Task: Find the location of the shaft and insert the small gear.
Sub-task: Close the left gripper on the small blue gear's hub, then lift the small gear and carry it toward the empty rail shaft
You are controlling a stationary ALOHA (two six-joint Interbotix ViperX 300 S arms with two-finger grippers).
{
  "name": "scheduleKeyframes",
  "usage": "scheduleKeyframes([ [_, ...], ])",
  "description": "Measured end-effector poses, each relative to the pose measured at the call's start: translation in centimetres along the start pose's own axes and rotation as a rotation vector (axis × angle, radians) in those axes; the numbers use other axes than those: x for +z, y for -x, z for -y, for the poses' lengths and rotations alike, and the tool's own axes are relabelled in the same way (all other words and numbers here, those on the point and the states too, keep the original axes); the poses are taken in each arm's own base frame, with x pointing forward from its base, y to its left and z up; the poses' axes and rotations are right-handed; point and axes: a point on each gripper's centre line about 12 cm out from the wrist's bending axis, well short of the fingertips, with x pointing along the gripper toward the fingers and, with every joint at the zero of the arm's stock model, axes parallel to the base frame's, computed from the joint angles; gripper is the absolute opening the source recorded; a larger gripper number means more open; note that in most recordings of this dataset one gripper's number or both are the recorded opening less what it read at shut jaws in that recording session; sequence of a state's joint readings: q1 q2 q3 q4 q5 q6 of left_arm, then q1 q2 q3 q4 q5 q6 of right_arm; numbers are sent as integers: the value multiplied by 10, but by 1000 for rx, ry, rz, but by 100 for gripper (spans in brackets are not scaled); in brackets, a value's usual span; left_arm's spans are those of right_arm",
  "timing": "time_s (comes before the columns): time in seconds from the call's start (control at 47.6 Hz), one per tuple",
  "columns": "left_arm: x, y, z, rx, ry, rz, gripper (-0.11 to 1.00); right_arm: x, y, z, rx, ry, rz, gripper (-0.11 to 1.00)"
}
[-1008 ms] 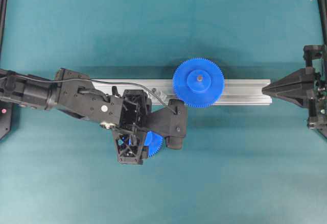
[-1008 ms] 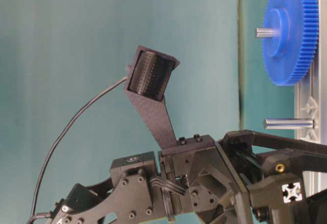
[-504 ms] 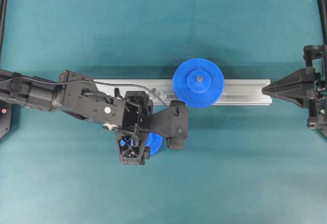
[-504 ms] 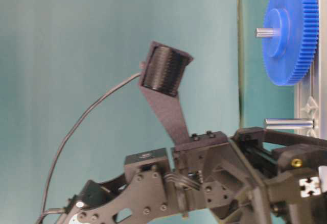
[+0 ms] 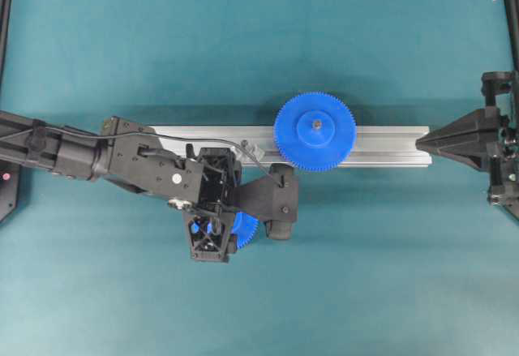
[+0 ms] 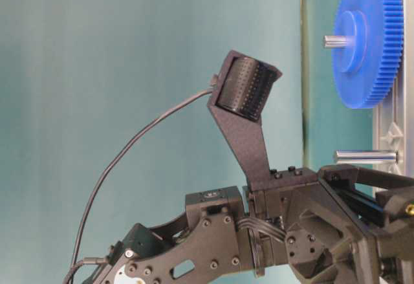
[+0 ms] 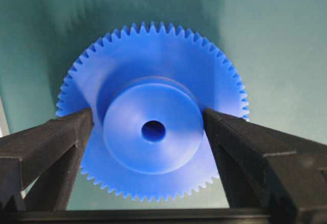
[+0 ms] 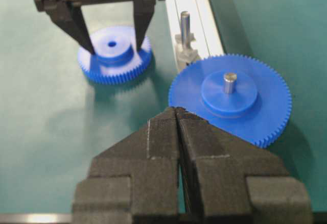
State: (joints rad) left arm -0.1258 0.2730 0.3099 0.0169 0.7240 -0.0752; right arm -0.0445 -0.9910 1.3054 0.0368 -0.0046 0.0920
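Left arm (image 5: 122, 157): matte black housings of angular, faceted form, joined by small dark screws; one pale round fastener on the wrist section. A thin black cable (image 6: 129, 154) arcs from the lower links to a black perforated cylindrical camera housing (image 6: 244, 90) on a flat, tapered carbon-textured bracket. Left gripper (image 7: 148, 132): black, grainy-surfaced fingers (image 7: 46, 147), wedge-shaped. Right gripper (image 8: 177, 113): same black textured material, blocky bases tapering to a point, faint pale lines across the pads.

A lab bench: teal mat (image 5: 365, 275), bolted aluminium rail (image 5: 389, 145), black frame posts (image 5: 6, 15).
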Motion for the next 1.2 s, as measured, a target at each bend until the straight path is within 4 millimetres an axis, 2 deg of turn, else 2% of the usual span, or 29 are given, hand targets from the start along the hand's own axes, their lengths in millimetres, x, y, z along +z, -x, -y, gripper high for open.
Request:
scheduleKeyframes([
  [0.378, -1, -2, 0, 0, 3, 9, 88, 0, 0, 0, 0, 2, 0, 1],
  [0.441, 0, -1, 0, -1, 3, 11, 84, 0, 0, 0, 0, 2, 2, 1],
  [0.567, 0, -1, 1, -1, -4, 11, 64, 0, 0, 0, 0, 2, 2, 1],
  [0.588, 0, -1, 2, -1, -6, 9, 63, 0, 0, 0, 0, 2, 2, 1],
  [1.196, 2, 1, 2, -1, -19, 14, 63, 0, 0, 0, 0, 2, 0, 1],
])
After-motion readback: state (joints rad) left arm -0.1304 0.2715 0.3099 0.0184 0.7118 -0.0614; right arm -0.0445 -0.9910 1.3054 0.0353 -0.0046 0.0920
